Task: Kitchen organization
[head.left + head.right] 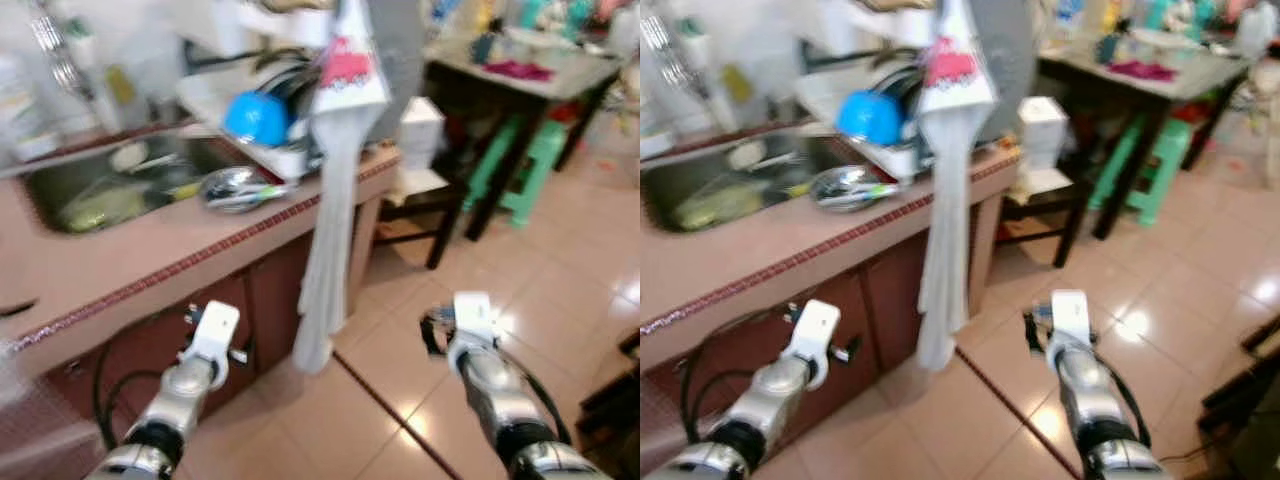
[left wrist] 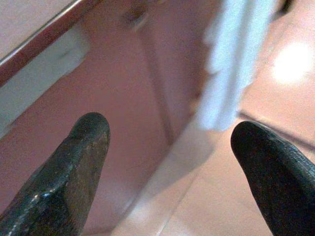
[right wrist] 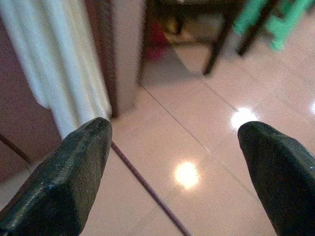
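A pink kitchen counter (image 1: 150, 262) runs along my left, with a steel sink (image 1: 60, 190) holding dishes. Beside the sink lie a shiny metal bowl (image 1: 235, 187) and a blue bowl (image 1: 256, 118), the latter resting in a dish rack (image 1: 290, 150). A long white cloth (image 1: 335, 200) hangs down past the counter's corner. Both silver arms are held low, the left in front of the cabinet doors (image 1: 280, 310), the right over the open floor. In the left wrist view my left gripper (image 2: 170, 128) is open and empty, facing the cabinet. My right gripper (image 3: 174, 129) is open and empty above the floor tiles.
A dark table (image 1: 530, 75) with clutter stands at the back right, a green stool (image 1: 520, 165) under it. White boxes (image 1: 420, 130) sit on a low dark stool (image 1: 425, 215) by the counter's end. Glossy tiled floor (image 1: 400, 330) stretches ahead to the right.
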Motion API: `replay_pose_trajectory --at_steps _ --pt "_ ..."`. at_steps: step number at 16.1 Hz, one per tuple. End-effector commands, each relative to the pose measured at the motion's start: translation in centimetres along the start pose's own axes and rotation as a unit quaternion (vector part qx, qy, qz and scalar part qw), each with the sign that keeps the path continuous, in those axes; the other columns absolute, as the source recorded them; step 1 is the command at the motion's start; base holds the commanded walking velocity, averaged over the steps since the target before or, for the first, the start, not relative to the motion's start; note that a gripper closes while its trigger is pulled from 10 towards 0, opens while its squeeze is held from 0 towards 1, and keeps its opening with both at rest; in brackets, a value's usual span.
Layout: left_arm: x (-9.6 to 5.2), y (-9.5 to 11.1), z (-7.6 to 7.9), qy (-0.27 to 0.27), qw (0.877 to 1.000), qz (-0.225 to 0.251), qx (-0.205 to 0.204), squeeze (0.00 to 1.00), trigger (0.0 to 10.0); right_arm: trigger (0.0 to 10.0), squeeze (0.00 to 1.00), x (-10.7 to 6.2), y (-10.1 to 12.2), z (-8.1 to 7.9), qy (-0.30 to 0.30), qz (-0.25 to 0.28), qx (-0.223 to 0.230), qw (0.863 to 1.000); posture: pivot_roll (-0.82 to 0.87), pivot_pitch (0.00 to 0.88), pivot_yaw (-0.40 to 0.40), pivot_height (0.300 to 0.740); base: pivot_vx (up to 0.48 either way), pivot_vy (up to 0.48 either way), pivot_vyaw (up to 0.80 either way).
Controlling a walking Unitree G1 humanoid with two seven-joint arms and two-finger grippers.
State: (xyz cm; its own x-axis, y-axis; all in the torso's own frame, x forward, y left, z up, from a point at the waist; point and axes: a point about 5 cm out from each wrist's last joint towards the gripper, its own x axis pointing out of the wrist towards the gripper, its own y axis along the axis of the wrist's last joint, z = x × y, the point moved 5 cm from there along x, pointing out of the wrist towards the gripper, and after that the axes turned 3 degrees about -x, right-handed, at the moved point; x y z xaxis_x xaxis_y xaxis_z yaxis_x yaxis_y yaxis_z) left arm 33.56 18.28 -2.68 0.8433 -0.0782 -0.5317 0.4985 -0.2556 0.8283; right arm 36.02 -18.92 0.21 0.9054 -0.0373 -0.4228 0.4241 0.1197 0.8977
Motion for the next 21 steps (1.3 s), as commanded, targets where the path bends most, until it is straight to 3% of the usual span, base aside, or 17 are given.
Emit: replay_pose_trajectory --at_steps 1,5,7,10,14,21 --pt "-0.4 -1.5 -0.7 0.013 1.000 -0.023 0.005 0.00 10.0 10.0 0.00 0.1 -0.1 -1.2 0.016 -0.003 0.002 1.000 0.05 0.000 -0.012 0.740 0.000 0.000 0.00" --pt "-0.4 -1.9 -0.8 0.018 0.999 -0.025 -0.013 0.00 10.0 10.0 0.00 -0.6 -3.5 -3.1 0.045 -0.057 0.000 0.997 0.04 0.000 -0.010 0.740 0.000 -0.070 0.00" --pt "-0.4 -2.0 -0.7 0.016 0.999 -0.025 -0.019 0.00 10.0 10.0 0.00 -1.4 -5.8 -2.6 0.037 -0.090 -0.023 0.995 0.04 0.000 -0.011 0.740 0.000 -0.352 0.00" --pt "-0.4 -2.2 -0.4 0.014 0.999 -0.027 -0.019 0.00 10.0 10.0 0.00 -4.0 -11.4 -0.7 0.041 -0.169 -0.095 0.980 0.05 0.000 -0.015 0.740 0.000 -0.315 0.00" --pt "-0.5 -2.3 -0.3 0.012 0.999 -0.028 -0.022 0.00 10.0 10.0 0.00 -5.1 -13.1 0.6 0.031 -0.185 -0.096 0.977 0.03 0.000 -0.010 0.740 0.000 -0.209 0.00" --pt "-0.3 -1.4 -1.1 0.027 0.999 -0.021 -0.027 0.00 10.0 10.0 0.00 -6.2 -14.8 0.8 0.045 -0.210 -0.140 0.967 0.03 0.000 -0.004 0.740 0.000 0.000 0.00"
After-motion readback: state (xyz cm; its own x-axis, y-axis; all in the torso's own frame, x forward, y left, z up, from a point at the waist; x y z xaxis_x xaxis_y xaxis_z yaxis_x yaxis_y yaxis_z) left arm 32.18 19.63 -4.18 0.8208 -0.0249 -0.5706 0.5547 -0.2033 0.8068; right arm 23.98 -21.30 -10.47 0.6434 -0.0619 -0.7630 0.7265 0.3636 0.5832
